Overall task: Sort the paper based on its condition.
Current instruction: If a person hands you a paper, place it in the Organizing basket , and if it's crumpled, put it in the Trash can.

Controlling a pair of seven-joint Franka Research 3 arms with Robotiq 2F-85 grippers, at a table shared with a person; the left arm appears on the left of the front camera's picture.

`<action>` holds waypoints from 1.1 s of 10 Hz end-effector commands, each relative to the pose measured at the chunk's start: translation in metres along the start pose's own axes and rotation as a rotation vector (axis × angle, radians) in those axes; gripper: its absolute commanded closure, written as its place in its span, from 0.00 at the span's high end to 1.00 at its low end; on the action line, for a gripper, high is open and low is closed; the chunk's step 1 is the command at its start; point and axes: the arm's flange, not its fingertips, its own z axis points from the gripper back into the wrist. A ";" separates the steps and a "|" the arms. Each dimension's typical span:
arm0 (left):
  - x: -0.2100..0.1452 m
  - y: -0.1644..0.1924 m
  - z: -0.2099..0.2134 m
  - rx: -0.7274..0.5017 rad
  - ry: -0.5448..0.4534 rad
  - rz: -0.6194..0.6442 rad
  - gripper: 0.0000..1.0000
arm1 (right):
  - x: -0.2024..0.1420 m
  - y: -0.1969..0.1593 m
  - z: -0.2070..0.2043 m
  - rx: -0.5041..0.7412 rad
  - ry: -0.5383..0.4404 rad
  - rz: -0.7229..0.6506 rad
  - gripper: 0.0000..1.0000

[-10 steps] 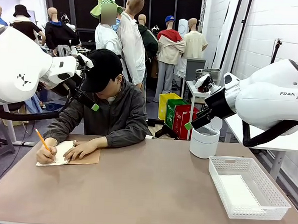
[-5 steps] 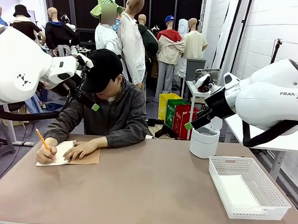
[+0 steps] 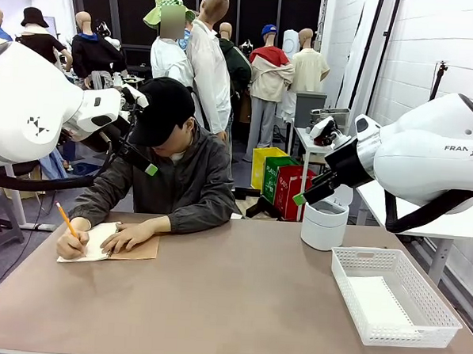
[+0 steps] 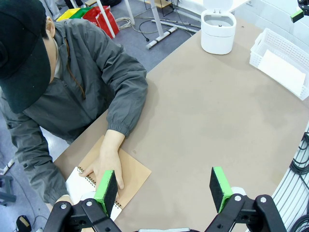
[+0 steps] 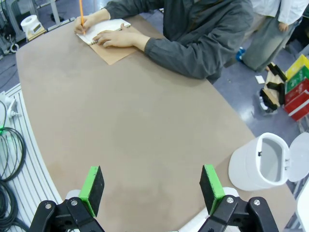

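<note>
Front view: paper [image 3: 377, 302], one flat white sheet, lying in the basket [image 3: 411, 333] at the right of the desk [image 3: 238, 304], long axis along the basket; a person's hand [image 3: 130, 236] on the notebook [image 3: 144, 250] far left. Left wrist view: left claw [image 4: 163, 186] spread wide, empty (above the notebook). Right wrist view: right claw [image 5: 151, 186] spread wide, empty; likely the nearer to the basket.

A white sheet of paper [image 3: 377, 299] lies flat and unwrinkled on the bottom of the white basket [image 3: 411, 335] at the right end of the desk [image 3: 238, 304], roughly in line with the basket's walls.
</note>
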 end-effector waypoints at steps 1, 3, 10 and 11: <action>0.000 0.000 0.000 0.003 0.001 0.014 1.00 | -0.001 -0.001 -0.002 0.011 -0.003 -0.003 1.00; 0.000 0.000 0.000 0.003 0.001 0.014 1.00 | -0.001 -0.001 -0.002 0.011 -0.003 -0.003 1.00; 0.000 0.000 0.000 0.003 0.001 0.014 1.00 | -0.001 -0.001 -0.002 0.011 -0.003 -0.003 1.00; 0.000 0.000 0.000 0.003 0.001 0.014 1.00 | -0.001 -0.001 -0.002 0.011 -0.003 -0.003 1.00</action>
